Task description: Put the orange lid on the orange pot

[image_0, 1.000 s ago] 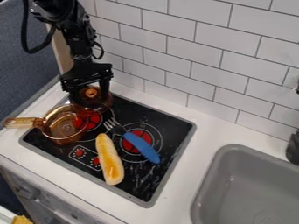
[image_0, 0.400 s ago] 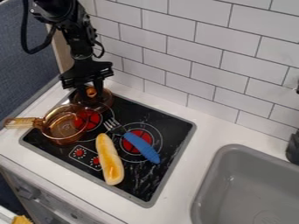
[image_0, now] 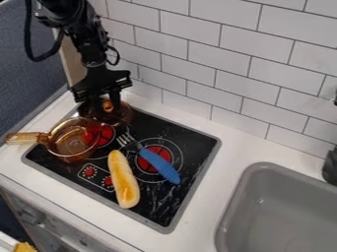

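Observation:
The black gripper (image_0: 107,102) hangs over the back left corner of the stove, its fingers shut on the knob of the orange lid (image_0: 119,116). The see-through lid is at the back left burner, partly behind the fingers; I cannot tell whether it touches the stove. In front of it and to the left stands the see-through orange pot (image_0: 71,142), uncovered, with its handle pointing left. The lid and the pot's back rim lie close together in the view.
A yellow-brown bread roll (image_0: 123,179) and a blue-handled fork (image_0: 158,166) lie on the black stove (image_0: 168,202), right of the pot. A grey sink (image_0: 273,211) is at the right, a tiled wall (image_0: 217,54) behind.
The gripper's fingers have drawn together around the lid's knob. Since then the gripper and the lid have shifted slightly to the right. The pot, bread and fork have stayed put.

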Robot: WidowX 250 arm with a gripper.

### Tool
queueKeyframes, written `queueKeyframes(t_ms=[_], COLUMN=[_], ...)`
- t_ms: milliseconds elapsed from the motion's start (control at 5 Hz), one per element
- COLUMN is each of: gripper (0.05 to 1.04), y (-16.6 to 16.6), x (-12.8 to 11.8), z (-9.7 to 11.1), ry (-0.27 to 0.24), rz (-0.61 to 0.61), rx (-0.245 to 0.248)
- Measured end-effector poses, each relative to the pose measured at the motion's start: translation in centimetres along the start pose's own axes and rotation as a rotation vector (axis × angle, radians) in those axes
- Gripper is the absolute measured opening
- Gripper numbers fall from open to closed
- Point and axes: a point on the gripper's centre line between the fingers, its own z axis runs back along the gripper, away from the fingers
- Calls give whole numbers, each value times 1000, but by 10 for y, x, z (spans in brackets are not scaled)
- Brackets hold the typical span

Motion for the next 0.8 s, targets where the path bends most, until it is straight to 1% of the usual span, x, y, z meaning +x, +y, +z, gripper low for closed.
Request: queueKeyframes(t_ms=[200,400,600,800], gripper=[380,380,380,380], y=[-12,-17,-10,21], x=[1,2,-4,-9], z=[13,32,58,91], ry=[-5,-21,-49,-64], rz=[3,-2,-4,43], rx=[-61,-97,-90,-97])
